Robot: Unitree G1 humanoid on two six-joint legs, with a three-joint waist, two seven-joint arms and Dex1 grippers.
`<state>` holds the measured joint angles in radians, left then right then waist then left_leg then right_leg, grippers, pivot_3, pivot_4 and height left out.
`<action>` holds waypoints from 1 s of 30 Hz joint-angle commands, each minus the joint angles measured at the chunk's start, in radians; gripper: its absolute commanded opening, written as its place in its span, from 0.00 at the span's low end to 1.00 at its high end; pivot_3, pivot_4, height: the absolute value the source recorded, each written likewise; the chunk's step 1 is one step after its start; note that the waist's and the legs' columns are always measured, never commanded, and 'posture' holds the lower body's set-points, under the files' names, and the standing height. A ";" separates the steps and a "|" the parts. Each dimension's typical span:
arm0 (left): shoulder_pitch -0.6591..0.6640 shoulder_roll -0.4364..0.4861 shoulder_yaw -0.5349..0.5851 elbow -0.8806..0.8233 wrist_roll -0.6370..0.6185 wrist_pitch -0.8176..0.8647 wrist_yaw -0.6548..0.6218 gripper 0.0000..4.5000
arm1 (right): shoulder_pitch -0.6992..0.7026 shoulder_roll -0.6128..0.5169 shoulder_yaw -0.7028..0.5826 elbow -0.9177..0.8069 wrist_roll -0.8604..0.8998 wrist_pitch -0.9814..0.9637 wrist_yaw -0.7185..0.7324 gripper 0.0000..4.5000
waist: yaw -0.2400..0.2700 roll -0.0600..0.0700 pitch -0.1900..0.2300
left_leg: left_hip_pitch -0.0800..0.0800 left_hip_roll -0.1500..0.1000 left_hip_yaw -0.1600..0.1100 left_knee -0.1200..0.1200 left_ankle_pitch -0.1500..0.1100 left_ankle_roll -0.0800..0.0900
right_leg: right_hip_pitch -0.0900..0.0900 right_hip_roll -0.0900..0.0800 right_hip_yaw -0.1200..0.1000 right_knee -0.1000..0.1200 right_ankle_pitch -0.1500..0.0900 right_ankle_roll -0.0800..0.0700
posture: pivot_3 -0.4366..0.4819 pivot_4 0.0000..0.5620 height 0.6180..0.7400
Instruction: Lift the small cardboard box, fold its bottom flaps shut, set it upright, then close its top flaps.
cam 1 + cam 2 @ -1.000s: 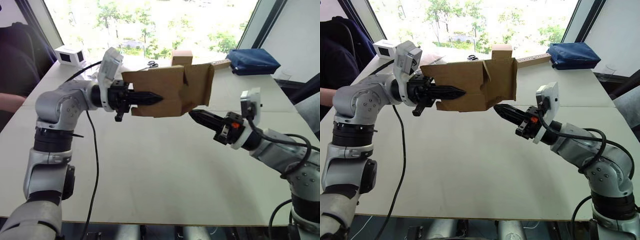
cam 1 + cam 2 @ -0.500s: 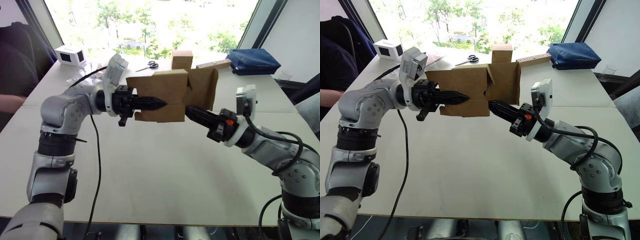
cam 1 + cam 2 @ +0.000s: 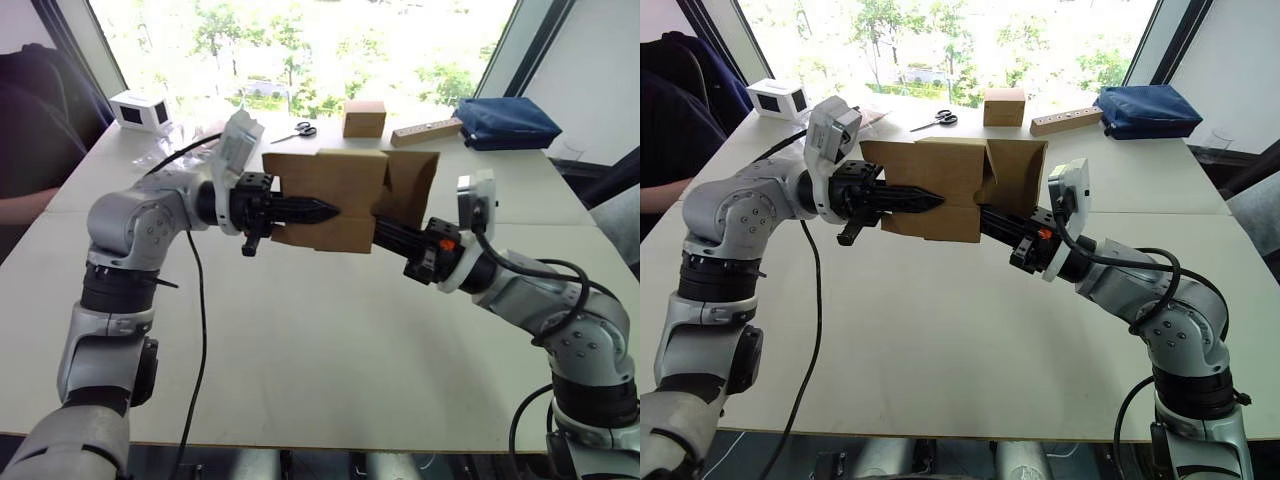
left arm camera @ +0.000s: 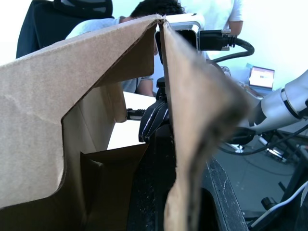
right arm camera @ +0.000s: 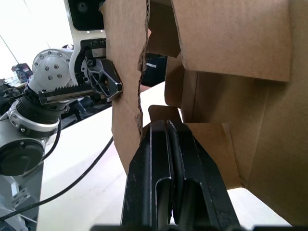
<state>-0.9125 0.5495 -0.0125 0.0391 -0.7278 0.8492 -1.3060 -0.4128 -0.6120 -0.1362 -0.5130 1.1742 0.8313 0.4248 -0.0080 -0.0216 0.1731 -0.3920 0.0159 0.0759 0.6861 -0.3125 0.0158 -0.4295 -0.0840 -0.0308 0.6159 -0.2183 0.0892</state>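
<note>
Above one white desk (image 3: 300,330), two hands meet one small cardboard box (image 3: 330,200): left hand (image 3: 325,210) clamps its wall; right hand (image 5: 171,130), fingers together, pokes inside.

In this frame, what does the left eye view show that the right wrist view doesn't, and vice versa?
Left eye view: the table with scissors, a neat brown box, a blue bag and a white box. Right wrist view: the small cardboard box's open inside, the right gripper's shut fingers poking in. Shared: that box, clamped in the air by the left gripper.
</note>
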 commanded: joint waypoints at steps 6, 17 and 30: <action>-0.025 0.034 0.024 0.031 0.007 -0.040 -0.006 0.00 | 0.076 -0.159 -0.209 -0.052 0.242 0.051 0.002 0.01 | 0.000 0.000 0.000 | 0.000 0.000 0.000 0.000 0.000 0.000 | 0.000 0.000 0.000 0.000 0.000 0.000 | 0.48 0.27 1.00; -0.025 0.036 0.048 0.005 -0.036 -0.008 0.012 0.00 | 0.075 -0.058 -0.339 0.222 0.251 -0.086 -0.054 0.12 | -0.003 0.000 0.000 | 0.000 0.000 0.000 0.000 0.000 0.000 | 0.000 0.000 0.000 0.000 0.000 0.000 | 0.48 0.27 1.00; -0.027 0.032 0.072 -0.012 -0.084 0.021 0.055 0.00 | -0.005 0.174 -0.187 0.260 0.155 -0.113 -0.063 0.61 | -0.002 0.001 0.000 | 0.000 0.001 0.000 0.000 0.000 0.000 | 0.000 0.001 0.000 0.001 0.000 0.000 | 0.48 0.27 1.00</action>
<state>-0.9170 0.5777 0.0261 0.0544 -0.7897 0.8705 -1.2550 -0.3997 -0.4458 -0.3164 -0.2133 1.3053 0.7294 0.3679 -0.0095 -0.0207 0.1736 -0.3918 0.0165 0.0758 0.6859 -0.3124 0.0156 -0.4298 -0.0835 -0.0307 0.6166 -0.2183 0.0894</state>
